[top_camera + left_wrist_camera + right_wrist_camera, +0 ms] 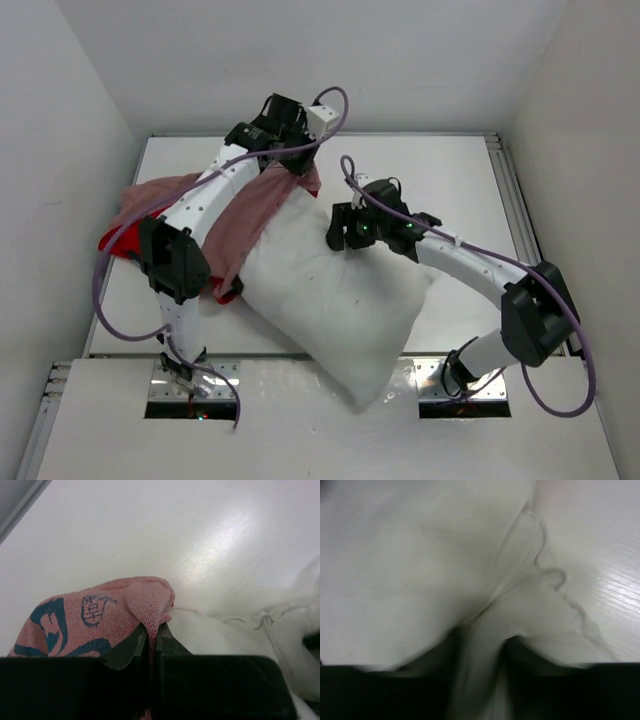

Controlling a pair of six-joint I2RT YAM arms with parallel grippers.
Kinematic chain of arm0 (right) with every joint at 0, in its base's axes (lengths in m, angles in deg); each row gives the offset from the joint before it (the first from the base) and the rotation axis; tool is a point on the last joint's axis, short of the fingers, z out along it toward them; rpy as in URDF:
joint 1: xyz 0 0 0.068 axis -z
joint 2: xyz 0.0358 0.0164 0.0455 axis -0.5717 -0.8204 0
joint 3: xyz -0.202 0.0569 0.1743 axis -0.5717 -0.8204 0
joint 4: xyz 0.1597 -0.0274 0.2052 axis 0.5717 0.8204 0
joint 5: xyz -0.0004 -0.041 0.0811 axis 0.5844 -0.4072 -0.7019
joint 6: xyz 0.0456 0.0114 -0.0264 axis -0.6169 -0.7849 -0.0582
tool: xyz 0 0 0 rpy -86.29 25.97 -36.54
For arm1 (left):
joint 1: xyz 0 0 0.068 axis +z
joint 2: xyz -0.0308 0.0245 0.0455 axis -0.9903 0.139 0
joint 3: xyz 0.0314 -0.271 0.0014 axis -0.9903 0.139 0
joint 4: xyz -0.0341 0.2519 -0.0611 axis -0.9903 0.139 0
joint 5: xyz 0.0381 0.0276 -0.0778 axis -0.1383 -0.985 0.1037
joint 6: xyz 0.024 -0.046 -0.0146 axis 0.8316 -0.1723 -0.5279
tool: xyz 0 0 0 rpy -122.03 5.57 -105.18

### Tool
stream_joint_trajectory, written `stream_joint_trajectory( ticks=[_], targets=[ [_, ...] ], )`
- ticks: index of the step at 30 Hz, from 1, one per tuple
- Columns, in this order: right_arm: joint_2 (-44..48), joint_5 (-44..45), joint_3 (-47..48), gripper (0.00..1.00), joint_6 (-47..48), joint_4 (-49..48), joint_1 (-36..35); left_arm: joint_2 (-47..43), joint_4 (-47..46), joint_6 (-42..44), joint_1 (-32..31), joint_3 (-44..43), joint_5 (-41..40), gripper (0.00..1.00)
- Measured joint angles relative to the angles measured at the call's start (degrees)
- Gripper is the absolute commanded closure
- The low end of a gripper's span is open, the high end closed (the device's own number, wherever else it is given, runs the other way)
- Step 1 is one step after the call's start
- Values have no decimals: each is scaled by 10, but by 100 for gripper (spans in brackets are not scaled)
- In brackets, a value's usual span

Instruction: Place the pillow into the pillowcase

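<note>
Top external view first: nearest me, a pointed corner of the pillow [340, 300] hangs just over the near edge of the counter [450, 170]. From there the cushion runs on a slant, its long axis going from near-centre up toward far-left. Only its far-left end is tucked under the pillowcase [265, 215], which lies mostly inside out. The pale pink reverse is uppermost, with a bit of red showing at the far-left fringe.

The right arm [470, 260] curves in from its near-right base and bends low, ending against the pillow's right flank about halfway along. In the right wrist view a ridge of white cloth runs up between the right jaws. They are parted around the cloth, though that picture is blurred.

Farther back, the left arm [195, 215] stretches from its near-left base across the pillowcase and tips its wrist down at the far end. In the left wrist view the left jaws are pinched tight on a fold of pink fabric, with the white cushion lying just beside them on the right.

So the mouth of the case sits far-left of the pillow's bulk. I'd judge the next move depends on driving the pillow along its own axis toward the left jaws, or drawing the case nearward over it.
</note>
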State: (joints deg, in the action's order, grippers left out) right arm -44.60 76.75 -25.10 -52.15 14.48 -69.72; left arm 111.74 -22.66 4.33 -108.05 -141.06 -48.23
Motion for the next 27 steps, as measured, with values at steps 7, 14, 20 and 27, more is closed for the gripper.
stream_joint_trajectory(
  ticks=[7, 14, 20, 27],
  targets=[
    [36, -49, 5, 1, -6, -8, 74, -64, -10, 37, -46, 70, 21, 100],
    [-35, -111, 18, 2, -30, -78, 86, -67, -39, 21, -54, 89, 19, 100],
    [-77, -157, -46, 100, -92, -168, 33, -68, -46, 1, -54, 89, 23, 100],
    [-105, -200, -16, 100, -198, -252, 38, -68, 10, -4, -55, 40, 48, 100]
  ],
)
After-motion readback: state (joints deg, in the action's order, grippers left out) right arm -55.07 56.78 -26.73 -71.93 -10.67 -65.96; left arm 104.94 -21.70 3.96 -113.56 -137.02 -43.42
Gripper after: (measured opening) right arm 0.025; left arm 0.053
